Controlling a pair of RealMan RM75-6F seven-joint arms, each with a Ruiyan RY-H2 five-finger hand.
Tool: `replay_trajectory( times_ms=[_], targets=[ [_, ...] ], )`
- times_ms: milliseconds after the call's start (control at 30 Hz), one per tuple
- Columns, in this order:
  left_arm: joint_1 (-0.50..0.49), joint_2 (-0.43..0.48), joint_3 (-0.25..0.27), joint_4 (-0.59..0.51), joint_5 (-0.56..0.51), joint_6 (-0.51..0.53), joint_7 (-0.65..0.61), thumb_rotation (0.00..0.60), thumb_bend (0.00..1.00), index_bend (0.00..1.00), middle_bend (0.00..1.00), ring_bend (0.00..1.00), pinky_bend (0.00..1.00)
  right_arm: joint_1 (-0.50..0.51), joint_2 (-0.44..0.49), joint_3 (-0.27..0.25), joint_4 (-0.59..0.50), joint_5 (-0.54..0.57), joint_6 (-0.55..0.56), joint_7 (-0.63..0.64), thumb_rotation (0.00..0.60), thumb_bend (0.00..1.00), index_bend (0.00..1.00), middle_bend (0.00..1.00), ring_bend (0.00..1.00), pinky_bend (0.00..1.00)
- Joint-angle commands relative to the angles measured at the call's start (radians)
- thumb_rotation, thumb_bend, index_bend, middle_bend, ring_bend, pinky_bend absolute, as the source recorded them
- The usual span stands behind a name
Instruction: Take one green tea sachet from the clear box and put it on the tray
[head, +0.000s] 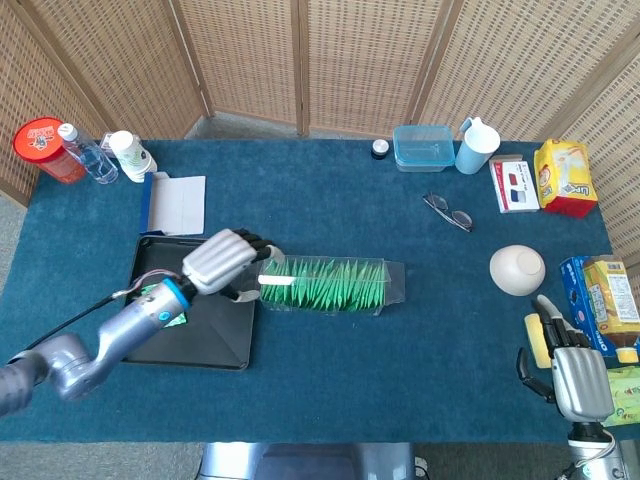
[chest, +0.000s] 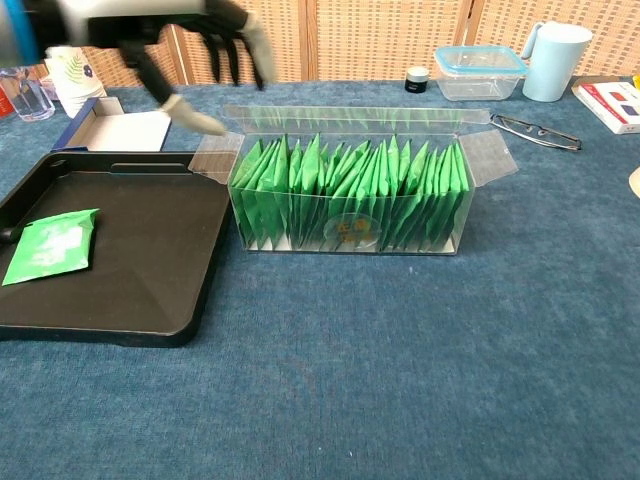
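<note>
The clear box (head: 322, 284) (chest: 350, 195) stands mid-table with its flaps open, packed with several upright green tea sachets (chest: 345, 185). One green sachet (chest: 50, 245) lies flat in the black tray (head: 222, 345) (chest: 150, 290); in the head view my left forearm partly covers it. My left hand (head: 228, 262) (chest: 190, 40) hovers above the box's left end and the tray's right edge, fingers spread, holding nothing. My right hand (head: 578, 378) hovers above the table's near right corner, fingers apart and empty.
A white-and-blue folder (head: 178, 203), bottles (head: 132, 155) and a red lid (head: 40, 140) sit at the back left. A lidded container (head: 423, 146), pitcher (head: 477, 146), glasses (head: 448, 212), white bowl (head: 517, 269) and snack boxes (head: 565, 178) occupy the right side.
</note>
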Motion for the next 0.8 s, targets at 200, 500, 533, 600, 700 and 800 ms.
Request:
replay_trajectory(
  times_ms=[200, 500, 533, 600, 700, 800],
  targets=[
    [-0.076, -0.052, -0.028, 0.019, -0.087, -0.061, 0.072, 0.600, 0.18, 0.30, 0.34, 0.34, 0.34, -0.012, -0.008, -0.005, 0.018, 0.002, 0.010, 0.037, 0.145, 0.58, 0.02, 0.11, 0.23, 0.32],
    [-0.148, -0.093, -0.039, 0.046, -0.188, -0.122, 0.155, 0.600, 0.25, 0.30, 0.34, 0.34, 0.34, -0.020, -0.018, -0.007, 0.035, 0.002, 0.017, 0.066, 0.145, 0.58, 0.03, 0.11, 0.23, 0.32],
    [-0.154, -0.098, -0.041, 0.050, -0.201, -0.126, 0.160, 0.600, 0.29, 0.29, 0.34, 0.34, 0.34, -0.020, -0.020, -0.008, 0.037, 0.002, 0.016, 0.069, 0.147, 0.58, 0.03, 0.11, 0.23, 0.32],
    [-0.168, -0.106, -0.045, 0.055, -0.227, -0.140, 0.157, 0.600, 0.32, 0.29, 0.34, 0.34, 0.34, -0.021, -0.021, -0.008, 0.039, 0.001, 0.016, 0.074, 0.146, 0.58, 0.03, 0.11, 0.23, 0.32],
    [-0.196, -0.113, -0.045, 0.068, -0.263, -0.175, 0.157, 0.600, 0.35, 0.28, 0.34, 0.34, 0.34, -0.024, -0.023, -0.009, 0.044, 0.000, 0.019, 0.084, 0.145, 0.58, 0.03, 0.11, 0.23, 0.32],
    [-0.225, -0.123, -0.046, 0.091, -0.298, -0.202, 0.170, 0.600, 0.39, 0.27, 0.34, 0.35, 0.34, -0.030, -0.026, -0.012, 0.048, 0.001, 0.024, 0.097, 0.146, 0.58, 0.03, 0.11, 0.23, 0.32]
  ],
)
